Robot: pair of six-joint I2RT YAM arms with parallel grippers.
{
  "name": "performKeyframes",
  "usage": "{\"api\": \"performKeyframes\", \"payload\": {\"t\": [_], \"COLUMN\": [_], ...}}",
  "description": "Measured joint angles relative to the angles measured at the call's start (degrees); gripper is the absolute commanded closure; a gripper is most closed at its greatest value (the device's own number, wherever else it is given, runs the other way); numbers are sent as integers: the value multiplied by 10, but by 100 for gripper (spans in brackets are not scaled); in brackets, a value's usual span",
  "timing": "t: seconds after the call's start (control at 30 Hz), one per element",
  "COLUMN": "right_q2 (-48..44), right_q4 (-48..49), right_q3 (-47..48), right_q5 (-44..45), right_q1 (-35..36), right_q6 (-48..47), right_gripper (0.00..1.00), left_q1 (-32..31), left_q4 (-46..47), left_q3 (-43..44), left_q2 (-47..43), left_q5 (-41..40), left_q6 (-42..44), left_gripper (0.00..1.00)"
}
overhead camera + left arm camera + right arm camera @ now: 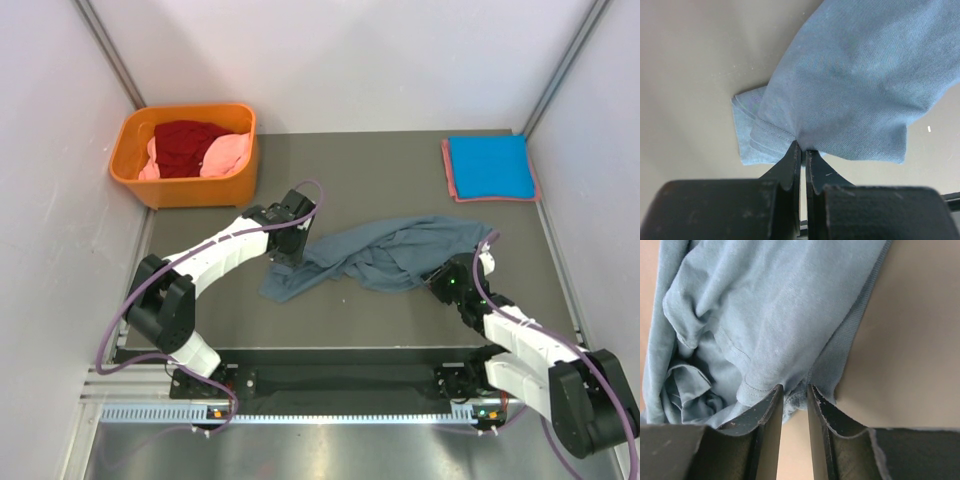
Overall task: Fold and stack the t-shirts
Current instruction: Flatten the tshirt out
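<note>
A large slate grey-blue t-shirt lies crumpled across the middle of the table. My left gripper is shut on its left end; in the left wrist view the fingertips pinch a fold just behind a stitched hem. At the shirt's right end, my right gripper has a bunched bit of the grey-blue t-shirt between its parted fingertips, not yet gripped, beside a ribbed band. A bright blue t-shirt lies folded at the back right on a salmon-red one.
An orange plastic basket stands at the back left, holding a dark red tee and a pink one. White walls close in both sides. The grey table shows bare between basket and folded stack.
</note>
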Motion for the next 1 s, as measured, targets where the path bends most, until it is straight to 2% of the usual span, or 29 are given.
{"api": "performKeyframes", "payload": {"t": [0.17, 0.27, 0.5, 0.57, 0.77, 1.0], "right_q2": [18, 25, 0, -11, -21, 0], "right_q4": [-3, -7, -96, -118, -139, -130], "right_q3": [2, 9, 46, 65, 83, 79], "right_q5": [0, -1, 34, 45, 55, 31], "right_q1": [0, 0, 7, 8, 17, 40], "right_q6": [13, 19, 19, 19, 33, 81], "right_gripper": [77, 83, 95, 92, 74, 73], "left_q1": [0, 0, 0, 0, 0, 0], "left_q4": [0, 0, 0, 0, 0, 0], "left_q3": [0, 0, 0, 0, 0, -1], "left_q2": [0, 0, 0, 0, 0, 0], "left_q5": [0, 0, 0, 0, 0, 0], "left_q6": [0, 0, 0, 0, 0, 0], "left_gripper": [100, 100, 100, 100, 100, 100]}}
